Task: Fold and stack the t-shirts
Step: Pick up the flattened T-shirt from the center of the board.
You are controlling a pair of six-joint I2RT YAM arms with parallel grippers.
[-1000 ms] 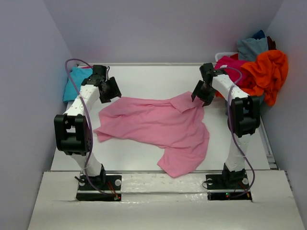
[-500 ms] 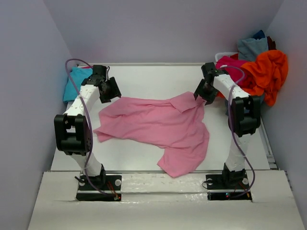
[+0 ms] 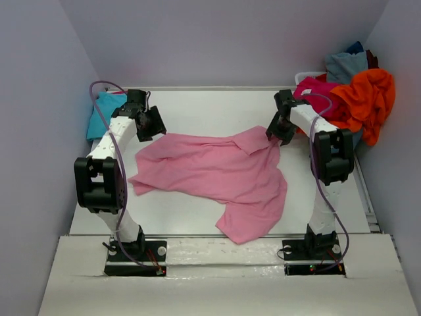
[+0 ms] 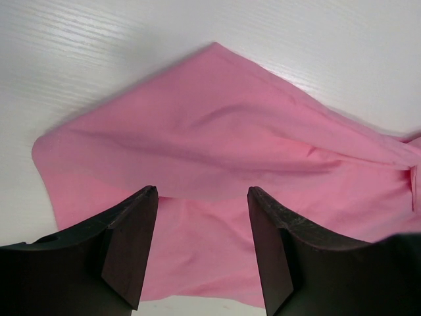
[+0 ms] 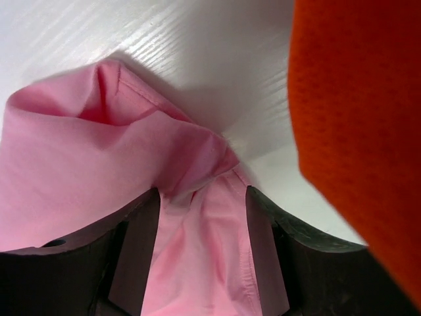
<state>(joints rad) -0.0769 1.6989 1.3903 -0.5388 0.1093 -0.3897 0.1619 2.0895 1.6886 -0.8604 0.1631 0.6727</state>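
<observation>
Lying beneath left tool [image 3: 153,126] and right tool [image 3: 275,135], pink t-shirt [image 3: 210,172] sprawls.

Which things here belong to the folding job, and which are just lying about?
Job: pink t-shirt, turquoise t-shirt, magenta t-shirt, orange t-shirt, grey-blue t-shirt.
Merely there: table, purple cable.

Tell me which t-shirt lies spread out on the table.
The light pink t-shirt, loose across the table's middle. The turquoise one lies folded far left; magenta, orange and grey-blue ones are heaped far right.
</observation>
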